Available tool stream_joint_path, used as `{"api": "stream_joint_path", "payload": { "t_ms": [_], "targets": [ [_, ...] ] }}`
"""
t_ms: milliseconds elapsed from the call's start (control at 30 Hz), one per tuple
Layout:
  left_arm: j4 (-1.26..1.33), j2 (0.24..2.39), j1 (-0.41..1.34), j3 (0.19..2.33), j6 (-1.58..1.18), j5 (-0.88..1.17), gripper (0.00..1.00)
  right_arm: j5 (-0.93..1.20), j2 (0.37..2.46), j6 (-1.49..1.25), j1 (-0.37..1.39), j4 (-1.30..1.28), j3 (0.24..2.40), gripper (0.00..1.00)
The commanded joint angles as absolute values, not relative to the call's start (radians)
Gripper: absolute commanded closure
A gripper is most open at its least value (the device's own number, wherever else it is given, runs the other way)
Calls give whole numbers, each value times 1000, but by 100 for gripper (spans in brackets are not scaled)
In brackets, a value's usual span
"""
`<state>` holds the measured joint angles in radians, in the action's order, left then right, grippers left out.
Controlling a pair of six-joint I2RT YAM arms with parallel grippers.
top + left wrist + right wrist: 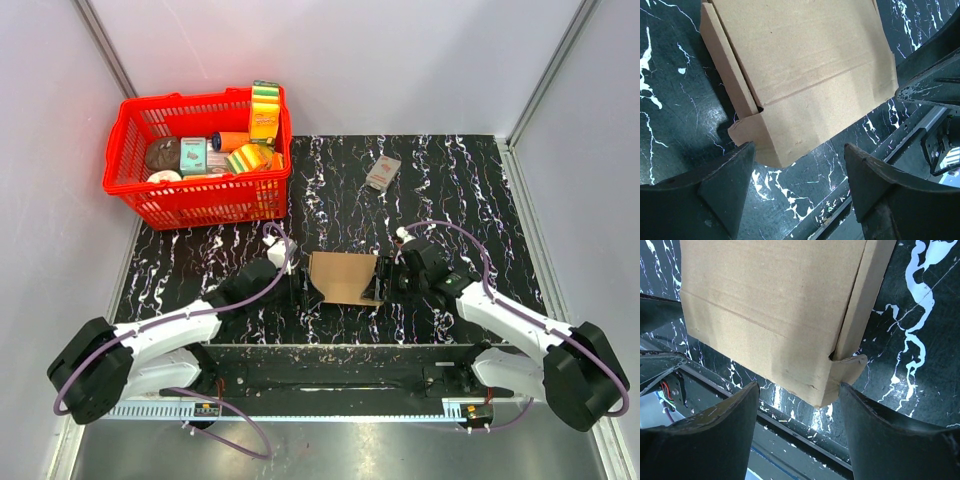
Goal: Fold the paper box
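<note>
The paper box (342, 277) is a plain brown cardboard piece, partly folded, lying on the black marbled table between my two arms. My left gripper (300, 290) is at its left end and my right gripper (388, 275) at its right end. In the left wrist view the paper box (800, 75) has a raised side wall and a small corner flap; my left gripper (799, 147) is open, with the box's corner just reaching between the fingertips. In the right wrist view the box (770, 300) points a corner between the jaws of my open right gripper (799, 385); one fingertip (860, 405) is right by the small flap.
A red basket (135, 185) holding several packets and tins stands at the back left. A small grey-and-red packet (382, 172) lies at the back, right of centre. The metal rail (320, 385) with the arm bases runs along the near edge. Grey walls enclose the table.
</note>
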<state>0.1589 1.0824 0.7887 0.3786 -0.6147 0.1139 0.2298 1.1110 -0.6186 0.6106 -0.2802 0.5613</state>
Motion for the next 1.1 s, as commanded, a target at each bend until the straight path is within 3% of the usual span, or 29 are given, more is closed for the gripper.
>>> {"api": "stream_joint_path", "payload": {
  "t_ms": [0, 267, 1067],
  "targets": [
    [219, 1094, 793, 393, -618, 141, 24, 253, 1120, -627, 618, -232, 558, 30],
    [134, 1057, 792, 413, -580, 78, 20, 132, 1085, -578, 618, -330, 583, 26],
    [271, 1152, 792, 403, -618, 156, 20, 245, 1160, -609, 618, -192, 549, 30]
  ]
}}
